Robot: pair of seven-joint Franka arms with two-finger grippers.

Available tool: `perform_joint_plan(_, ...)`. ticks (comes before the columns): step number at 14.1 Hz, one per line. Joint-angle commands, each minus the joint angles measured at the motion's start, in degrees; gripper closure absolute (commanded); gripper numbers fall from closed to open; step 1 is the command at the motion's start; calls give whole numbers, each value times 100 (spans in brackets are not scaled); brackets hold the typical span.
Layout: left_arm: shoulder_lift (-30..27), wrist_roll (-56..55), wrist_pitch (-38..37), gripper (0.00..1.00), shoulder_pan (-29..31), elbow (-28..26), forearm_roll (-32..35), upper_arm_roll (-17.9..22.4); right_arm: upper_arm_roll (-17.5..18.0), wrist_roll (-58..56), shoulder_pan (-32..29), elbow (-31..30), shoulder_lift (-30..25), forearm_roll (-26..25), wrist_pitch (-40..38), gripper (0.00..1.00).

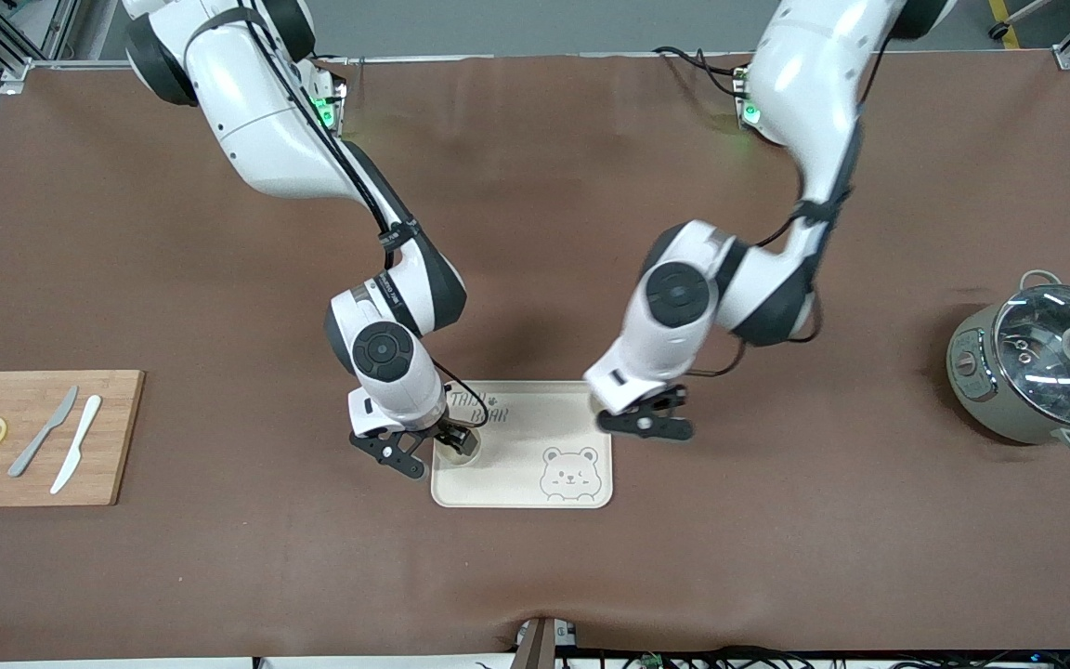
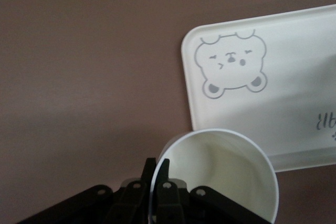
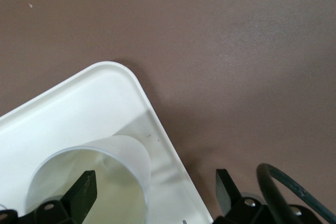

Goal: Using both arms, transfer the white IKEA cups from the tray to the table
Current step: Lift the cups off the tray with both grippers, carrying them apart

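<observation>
One white cup (image 1: 459, 445) stands on the corner of the bear-printed tray (image 1: 516, 469) toward the right arm's end. My right gripper (image 1: 448, 439) is open around its wall. In the right wrist view one finger (image 3: 84, 190) is inside the cup (image 3: 105, 171) and the other stands well outside it, over the table past the tray's rim (image 3: 157, 124). My left gripper (image 1: 648, 420) is over the tray's edge toward the left arm's end and hides its cup in the front view. In the left wrist view my left gripper (image 2: 156, 162) is shut on the rim of the second cup (image 2: 226, 177), above the tray's edge (image 2: 294, 77).
A wooden cutting board (image 1: 117, 446) with two lemon slices and two knives lies at the right arm's end of the table. A grey pot with a glass lid (image 1: 1046, 367) stands at the left arm's end.
</observation>
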Motion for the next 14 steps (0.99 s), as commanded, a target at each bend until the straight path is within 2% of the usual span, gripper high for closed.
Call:
perform_joint_plan(1,-1248,947,106,100,543,-1571,90,-71,-15,178,-2,105,93,-137,54,9)
perform_joint_plan(2,-1476,1220,176,100,762,-1852,72,-80,-15,178,-10,105,93,-129,54,27)
perform_joint_plan(3,-1731,1449,368,100,956,-2195,63,-97,-15,204,-19,105,93,-120,54,40)
perform_joint_plan(6,-2461,2440,1219,100,1624,-3442,-173,-133,-15,266,-19,96,93,-111,54,64)
perform_joint_plan(8,-2699,3467,1607,100,2054,-4041,-585,-133,-15,371,-19,105,93,-111,54,82)
perform_joint_plan(11,-2806,4709,2038,100,2451,-4648,-1184,-133,-15,416,-11,105,93,-120,54,92)
perform_joint_plan(14,-2727,4888,2627,100,2540,-5071,-1264,-133,-15,416,-19,105,84,-102,45,99)
